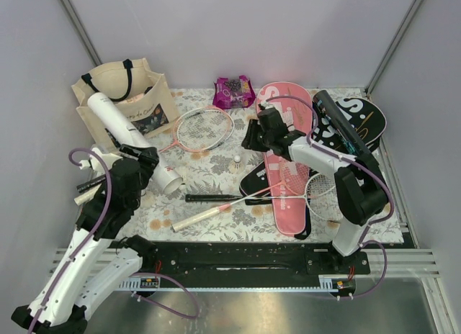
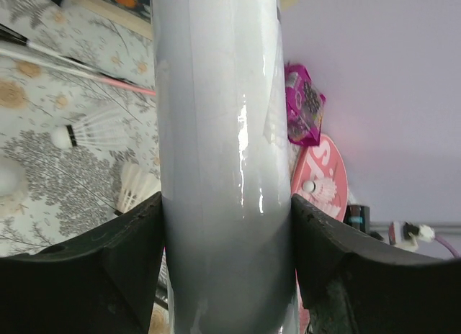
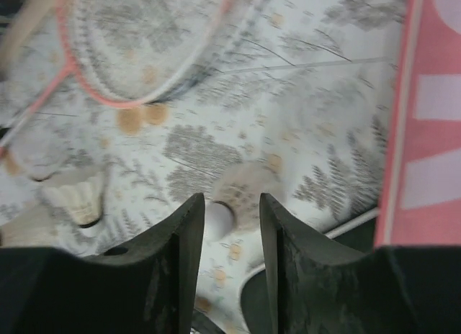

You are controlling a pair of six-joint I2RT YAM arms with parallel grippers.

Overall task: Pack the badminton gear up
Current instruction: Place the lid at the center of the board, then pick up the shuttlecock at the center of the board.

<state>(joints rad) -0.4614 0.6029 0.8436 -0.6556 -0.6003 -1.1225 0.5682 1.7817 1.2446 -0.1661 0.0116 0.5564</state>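
Right tool (image 3: 229,204), its fingers (image 3: 173,276) parted, points straight at a shuttlecock (image 3: 243,192) just beyond them; left tool (image 2: 225,204) grips a white tube (image 2: 216,96).

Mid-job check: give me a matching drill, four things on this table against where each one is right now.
Things:
1. white tube
2. snack packet
3. canvas tote
4. pink cover

Places:
A. standing in the far left corner
B. lying under the right arm
C. gripped in the left hand
D. by the back wall, near the middle

Pairs: 1-C, 2-D, 3-A, 4-B
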